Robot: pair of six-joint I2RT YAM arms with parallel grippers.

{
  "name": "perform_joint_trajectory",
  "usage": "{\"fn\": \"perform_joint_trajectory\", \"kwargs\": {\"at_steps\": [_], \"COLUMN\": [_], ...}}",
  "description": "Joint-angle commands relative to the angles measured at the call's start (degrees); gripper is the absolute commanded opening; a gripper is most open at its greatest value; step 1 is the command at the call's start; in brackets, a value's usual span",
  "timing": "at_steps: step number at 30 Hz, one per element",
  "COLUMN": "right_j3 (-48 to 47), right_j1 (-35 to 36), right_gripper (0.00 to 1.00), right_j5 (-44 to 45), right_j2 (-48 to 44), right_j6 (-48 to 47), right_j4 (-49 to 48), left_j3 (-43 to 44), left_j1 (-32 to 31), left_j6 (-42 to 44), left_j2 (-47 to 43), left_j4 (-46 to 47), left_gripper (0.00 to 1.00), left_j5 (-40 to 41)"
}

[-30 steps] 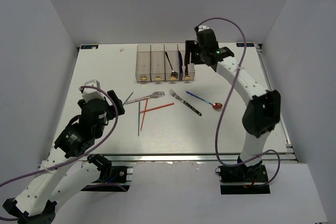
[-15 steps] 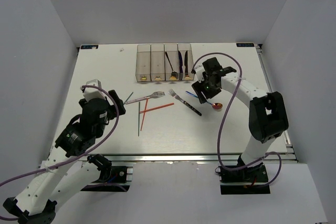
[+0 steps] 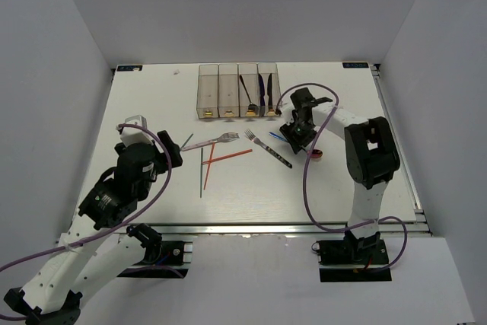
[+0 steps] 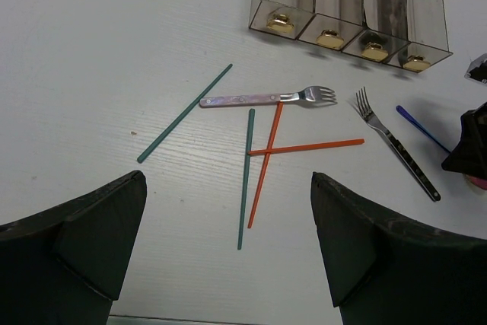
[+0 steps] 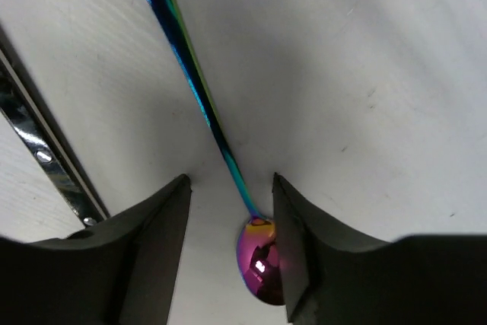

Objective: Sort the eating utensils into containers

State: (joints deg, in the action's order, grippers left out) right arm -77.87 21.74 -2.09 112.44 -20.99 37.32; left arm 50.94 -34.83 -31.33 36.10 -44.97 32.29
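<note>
Iridescent spoon, right claw straddling its handle, dark-handled fork just beside

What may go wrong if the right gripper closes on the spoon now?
1. The spoon lies flat on the table and its handle is very thin. The right gripper, open astride the handle near the bowl, may slip off it or only push it.
2. The fork lies close beside the spoon, so the gripper might knock it.

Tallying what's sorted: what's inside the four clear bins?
The two left bins hold only gold spots. Third: a dark spoon. Fourth: a dark knife beside a bluish piece, too obscured to identify.
</note>
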Motion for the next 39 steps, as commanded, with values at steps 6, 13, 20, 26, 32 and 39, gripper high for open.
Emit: {"fn": "perform_joint_trajectory", "kwargs": {"at_steps": [6, 13, 20, 26, 32, 39], "right_j3": [-2.03, 0.6, -1.14, -6.84, -24.07, -44.19], "right_j1": [-1.61, -1.52, -0.82, -0.64, -0.03, -0.03], "right_gripper": [0.15, 0.0, 0.0, 0.0, 0.0, 0.0], "right_j5": [-4.33, -7.57, -13.81, -27.36, -18.76, -9.96], "right_j2": [5.95, -0.37, -13.29, -17.53, -0.23, 15.86], "right_j6": [-1.6, 0.42, 1.22, 10.49, 47.42, 55.01], "right_j4": [3.19, 3.2, 6.53, -6.34, -20.87, -21.43], "left_j3": [-0.66, -0.66, -0.58, -0.66, -0.58, -0.4], "left_j1": [0.11, 0.11, 0.11, 0.11, 0.11, 0.11], "left_j6": [0.66, 0.57, 0.48, 0.31, 0.13, -0.31], "left_j2": [-0.41, -0.94, -1.03, -0.94, -0.24, -0.06], "left_j4": [0.76, 0.67, 0.59, 0.41, 0.32, -0.03], "left_gripper": [0.98, 0.98, 0.98, 0.98, 0.98, 0.98], "left_j5": [-0.92, -0.57, -0.39, -0.04, 0.4, 1.28]}}
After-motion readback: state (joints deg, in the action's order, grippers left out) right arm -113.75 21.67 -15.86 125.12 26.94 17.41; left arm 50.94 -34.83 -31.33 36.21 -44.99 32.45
